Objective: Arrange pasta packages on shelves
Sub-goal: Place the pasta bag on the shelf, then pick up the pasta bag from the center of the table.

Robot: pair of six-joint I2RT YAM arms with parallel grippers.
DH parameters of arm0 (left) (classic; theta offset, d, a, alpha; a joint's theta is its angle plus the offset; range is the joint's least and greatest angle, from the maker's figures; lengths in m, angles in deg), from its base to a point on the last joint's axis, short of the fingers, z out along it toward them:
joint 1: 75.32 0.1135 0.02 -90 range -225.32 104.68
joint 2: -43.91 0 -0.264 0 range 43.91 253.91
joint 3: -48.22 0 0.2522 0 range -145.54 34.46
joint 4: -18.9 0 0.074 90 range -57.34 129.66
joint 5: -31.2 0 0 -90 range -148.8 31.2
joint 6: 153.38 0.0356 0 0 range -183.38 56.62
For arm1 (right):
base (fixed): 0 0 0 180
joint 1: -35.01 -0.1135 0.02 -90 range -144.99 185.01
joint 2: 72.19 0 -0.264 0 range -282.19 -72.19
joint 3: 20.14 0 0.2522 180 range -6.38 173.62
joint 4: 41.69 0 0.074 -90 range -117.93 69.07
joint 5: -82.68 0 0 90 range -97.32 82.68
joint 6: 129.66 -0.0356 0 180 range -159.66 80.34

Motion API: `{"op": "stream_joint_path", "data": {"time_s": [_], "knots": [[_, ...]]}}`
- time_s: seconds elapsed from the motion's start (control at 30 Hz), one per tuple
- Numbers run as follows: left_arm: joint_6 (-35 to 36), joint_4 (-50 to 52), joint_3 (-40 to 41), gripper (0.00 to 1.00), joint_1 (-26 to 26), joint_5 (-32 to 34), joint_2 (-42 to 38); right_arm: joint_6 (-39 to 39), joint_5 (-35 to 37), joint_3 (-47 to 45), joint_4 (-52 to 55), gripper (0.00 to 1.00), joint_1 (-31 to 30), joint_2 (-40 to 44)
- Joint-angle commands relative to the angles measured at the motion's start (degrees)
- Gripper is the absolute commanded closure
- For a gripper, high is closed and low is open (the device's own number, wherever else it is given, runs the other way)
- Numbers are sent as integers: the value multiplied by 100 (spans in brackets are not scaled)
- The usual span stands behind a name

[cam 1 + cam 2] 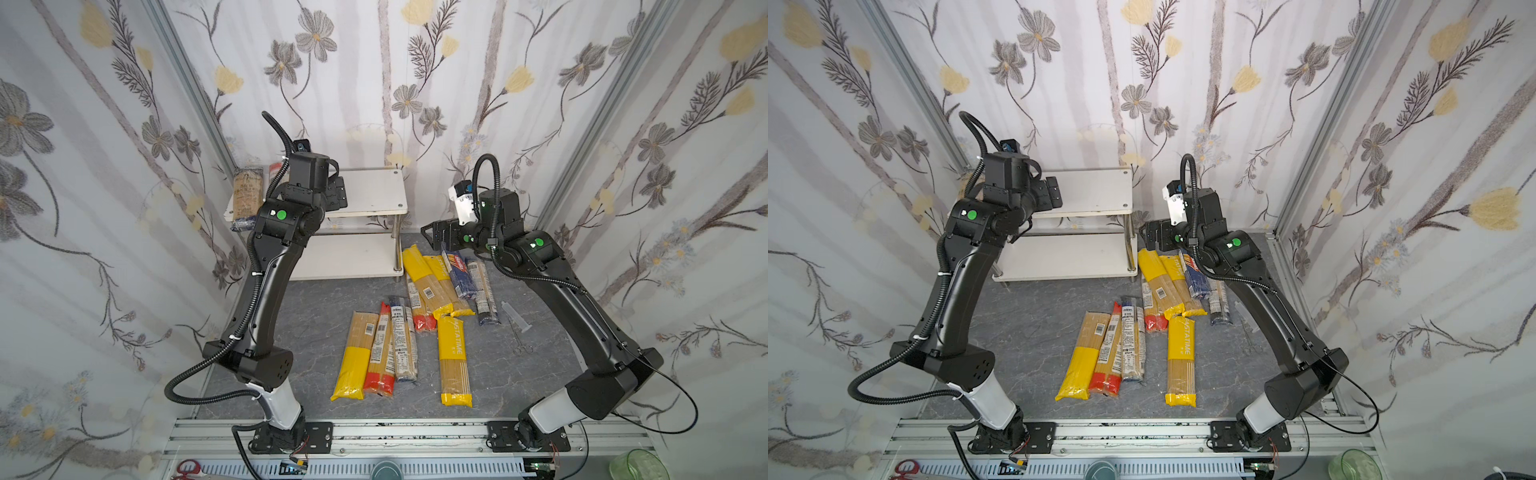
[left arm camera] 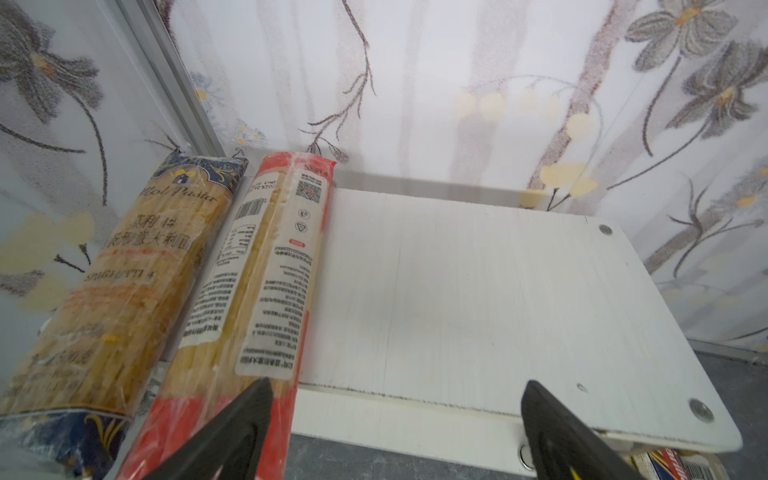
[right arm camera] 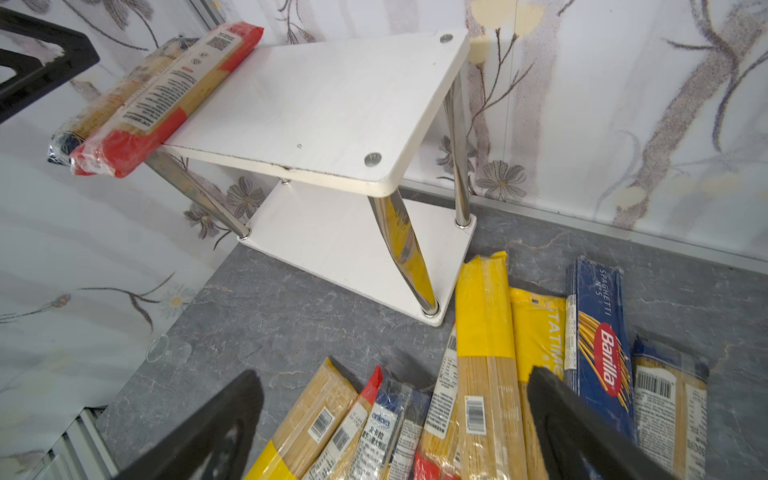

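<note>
The left jaws are released and spread wide, holding nothing. In the left wrist view one finger (image 2: 232, 428) overlaps the red end of the red-ended packet (image 2: 266, 270); contact cannot be told. The other finger (image 2: 557, 432) is in front of the bare edge of the shelves' top board (image 2: 478, 291). That packet shows a barcode, a QR code and small Chinese print. Just beside it lies the dark blue-ended packet (image 2: 124, 270), which reads "SPAGHETTI 4" under Chinese characters. Both lie side by side at the top board's end nearest the left wall, their near ends overhanging. The lower board (image 1: 345, 253) is bare.

The right jaws are also wide apart and empty, above packets on the grey tabletop (image 1: 316, 316). Under them are a blue Barilla pack (image 3: 598, 340) marked "SPAGHETTI n.5" and a packet labelled "ankara" (image 3: 380, 428). Nearer the arm bases lies a yellow packet printed "PASTATIME" (image 1: 455, 357). The remaining pasta packages lie in two loose rows on the tabletop, in front of the shelves and to their right.
</note>
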Motion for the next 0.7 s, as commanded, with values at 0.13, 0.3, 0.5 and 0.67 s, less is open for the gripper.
{"op": "stream_joint_path", "data": {"time_s": [0.13,0.3,0.5,0.67], "knots": [[-920,-85,1812,4,-754,543,-1248,-3,130,-1090,-113,0,-7,1114],[-1892,-138,3313,4,-1472,587,-2125,-97,108,-1820,42,0,-23,1792],[-3070,-175,5169,3,-2315,652,-2968,-250,42,-2442,156,0,-87,2410],[-3972,-219,6514,3,-2883,614,-3402,-376,34,-2915,116,0,-212,2793]]}}
